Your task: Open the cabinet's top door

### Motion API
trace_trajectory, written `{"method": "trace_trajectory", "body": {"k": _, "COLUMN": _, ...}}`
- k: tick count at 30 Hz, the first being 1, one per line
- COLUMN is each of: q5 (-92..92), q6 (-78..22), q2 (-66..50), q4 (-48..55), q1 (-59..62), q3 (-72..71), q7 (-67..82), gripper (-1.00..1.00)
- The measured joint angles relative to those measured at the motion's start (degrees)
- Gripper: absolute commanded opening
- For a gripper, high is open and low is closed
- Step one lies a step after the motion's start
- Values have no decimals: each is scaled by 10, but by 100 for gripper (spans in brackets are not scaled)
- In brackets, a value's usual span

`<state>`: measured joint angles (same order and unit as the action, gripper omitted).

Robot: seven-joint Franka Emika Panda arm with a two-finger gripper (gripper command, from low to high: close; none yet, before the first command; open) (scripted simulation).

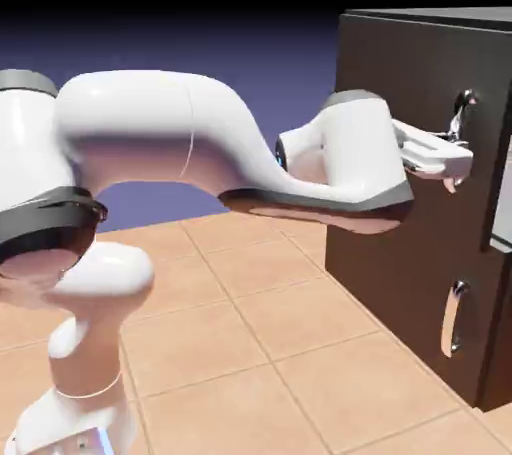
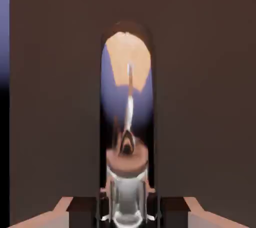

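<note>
Filling the hand view from close up, the long silver handle (image 2: pixel 128 137) of the top door (image 2: pixel 200 96) runs straight up the middle of the picture as a mirror-bright arch, with the dark brown-grey panel spreading flat on both sides of it. At the bottom edge the gripper (image 2: pixel 128 207) is clenched on that handle: the shiny bar sits directly between the two grey tips, with no gap visible on either side.

From the exterior view, the cabinet (image 1: pixel 400 243) stands as a tall dark box on the tan tiled floor (image 1: pixel 250 343), and everything else can be placed against it. The top door (image 1: pixel 420 123) takes up the upper, larger part of the cabinet's front face. Its handle (image 1: pixel 462 121) is mounted near the right-hand vertical edge of that face, long axis upright, bowing outward from the panel toward the arm. Only the handle's upper part shows clearly; the hand covers the rest. The gripper (image 1: pixel 452 158) meets the handle roughly level, reaching in from the side away from the cabinet, and the white arm (image 1: pixel 200 143) stretches back from there. Below the top door, low on the same face, a shorter silver handle (image 1: pixel 453 318) also stands upright, well apart from the hand.
</note>
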<state>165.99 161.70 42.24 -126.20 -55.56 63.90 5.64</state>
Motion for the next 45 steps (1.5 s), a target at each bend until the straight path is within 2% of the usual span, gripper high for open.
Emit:
{"method": "trace_trajectory", "body": {"k": 8, "q5": -10, "q6": -18, "q2": -48, "q4": -67, "q1": 166, "q3": -138, "q7": -86, "gripper": -100}}
{"method": "trace_trajectory", "body": {"k": 19, "q5": -237, "q6": -95, "q2": 59, "q4": -245, "q1": 388, "q3": -356, "q7": 54, "gripper": -100}}
{"method": "trace_trajectory", "body": {"k": 25, "q5": -386, "q6": -135, "q2": 143, "q4": -330, "q1": 467, "q3": -467, "q7": 133, "gripper": -100}}
{"method": "trace_trajectory", "body": {"k": 34, "q5": -610, "q6": -204, "q2": 262, "q4": -415, "q1": 506, "q3": -605, "q7": 245, "gripper": -100}}
{"method": "trace_trajectory", "body": {"k": 45, "q5": -885, "q6": -365, "q2": 357, "q4": -453, "q1": 450, "q3": -795, "q7": 346, "gripper": -100}}
